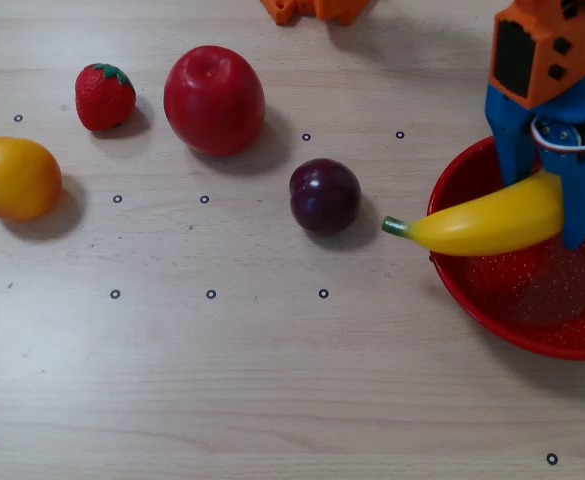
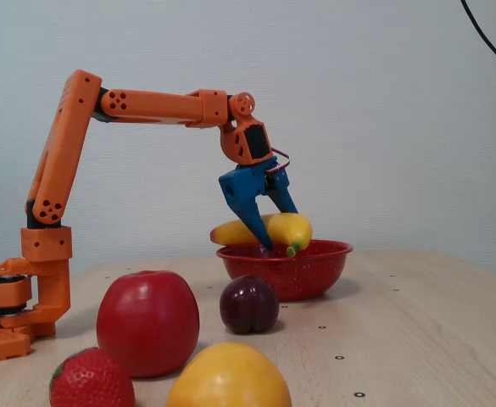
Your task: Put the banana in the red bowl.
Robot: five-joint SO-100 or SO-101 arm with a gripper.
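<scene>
The yellow banana (image 1: 482, 220) is between the blue fingers of my gripper (image 1: 549, 210). It hangs level over the left part of the red bowl (image 1: 492, 290), and its green stem tip pokes out past the bowl's left rim. In the fixed view the banana (image 2: 256, 231) sits just above the rim of the red bowl (image 2: 307, 271), with the gripper (image 2: 280, 231) closed around its middle. The banana's far end is cut off by the right edge of the overhead view.
A dark plum (image 1: 324, 195) lies just left of the bowl. Further left are a red apple (image 1: 215, 100), a strawberry (image 1: 104, 96) and a round orange-yellow fruit (image 1: 14, 178). The orange arm base (image 2: 19, 297) stands at the left of the fixed view.
</scene>
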